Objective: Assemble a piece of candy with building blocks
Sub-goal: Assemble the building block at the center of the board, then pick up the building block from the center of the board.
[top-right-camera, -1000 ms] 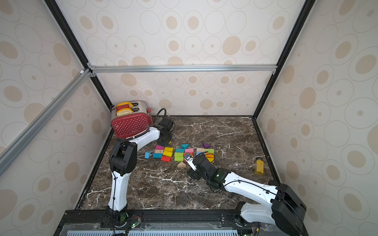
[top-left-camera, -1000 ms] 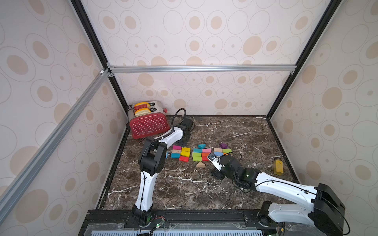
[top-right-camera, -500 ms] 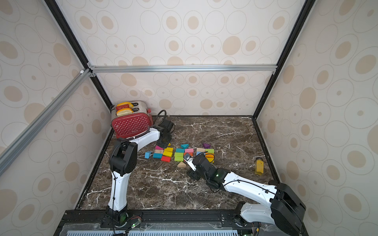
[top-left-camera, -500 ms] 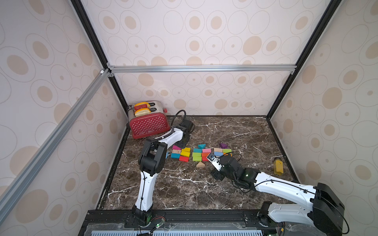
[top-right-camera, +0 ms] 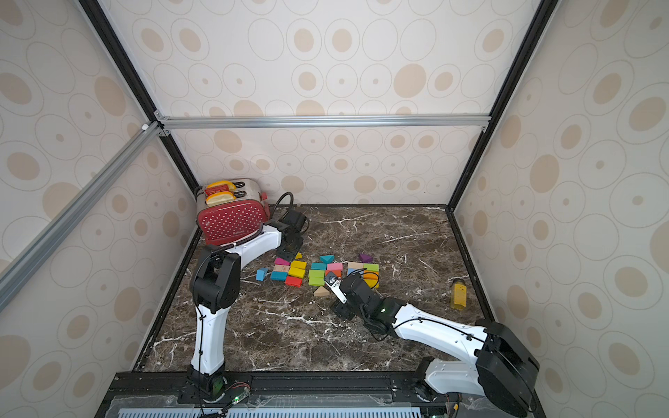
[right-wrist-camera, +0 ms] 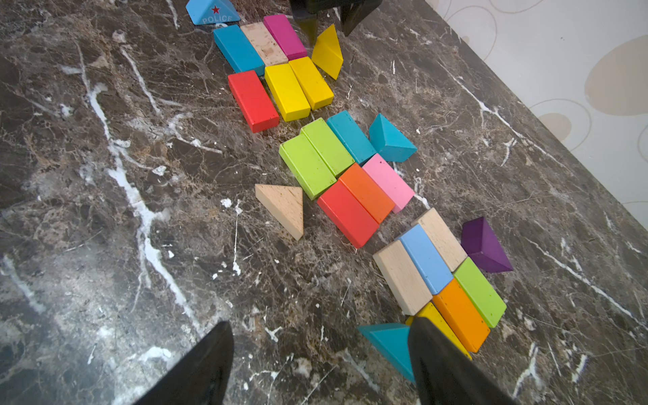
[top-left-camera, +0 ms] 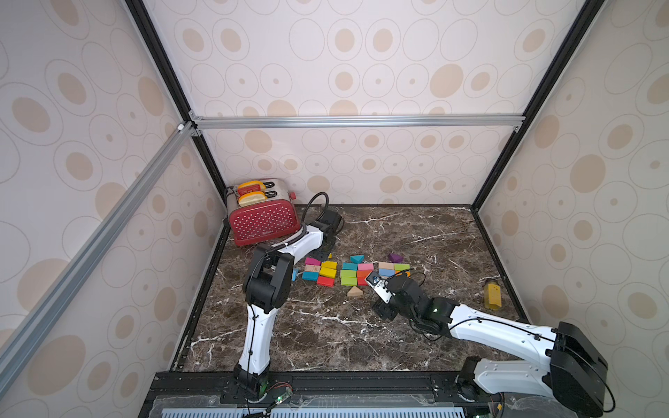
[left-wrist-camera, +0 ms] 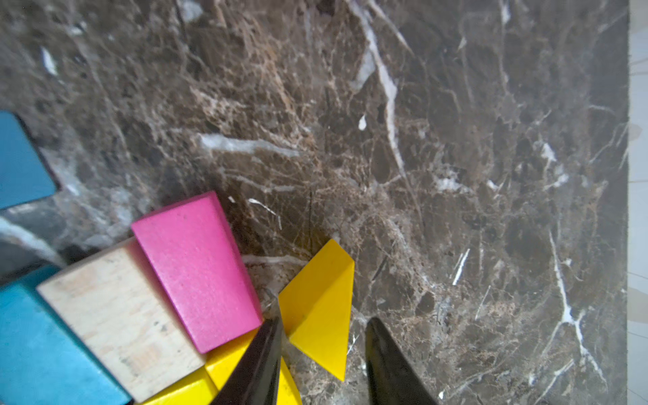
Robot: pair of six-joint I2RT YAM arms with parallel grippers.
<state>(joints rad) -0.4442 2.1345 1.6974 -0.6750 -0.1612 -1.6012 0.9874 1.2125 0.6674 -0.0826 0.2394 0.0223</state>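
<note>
Top views both show the marble table (top-left-camera: 434, 231) with the building blocks (top-left-camera: 356, 273) laid mid-table in three brick groups, left to right. The middle and right groups each have a wedge on the far side and one on the near side. The left group (top-left-camera: 320, 271) has only a yellow wedge (left-wrist-camera: 315, 305), on its far side, touching the seam between the magenta and yellow bricks.

The left gripper (left-wrist-camera: 324, 321) hangs over that wedge with its jaws narrowly parted. One finger meets the wedge's edge and the other stands clear of it, so nothing is clamped.

A spare blue wedge (top-right-camera: 261, 274) lies just left of the left group. From this gripper it is leftward and nearer, on the left arm's side. It likely belongs on the group's bare near side.

The right gripper (right-wrist-camera: 319, 322) sits by the right group, jaws wide and empty, with a teal wedge (right-wrist-camera: 385, 345) just beside one finger.
</note>
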